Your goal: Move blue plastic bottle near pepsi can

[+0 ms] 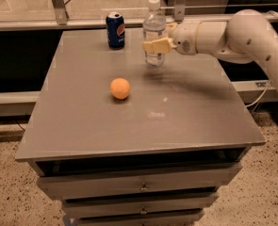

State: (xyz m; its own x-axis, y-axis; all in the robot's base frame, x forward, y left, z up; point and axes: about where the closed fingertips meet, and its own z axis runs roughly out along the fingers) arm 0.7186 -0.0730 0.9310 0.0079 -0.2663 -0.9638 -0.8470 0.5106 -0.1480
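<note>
The blue plastic bottle (154, 28), clear with a white cap and pale label, stands upright toward the back middle of the grey table (82, 121). My gripper (156, 45) reaches in from the right on a white arm and is shut on the bottle at mid-height, with a tan finger across its front. The bottle's base is at or just above the tabletop. The pepsi can (115, 29), dark blue with a silver top, stands at the back, a short gap to the left of the bottle.
An orange ball (120, 88) lies on the table in front of the can and bottle. My white arm (237, 34) spans the back right of the table. Drawers (138, 187) sit below the front edge. A metal rail runs behind the table.
</note>
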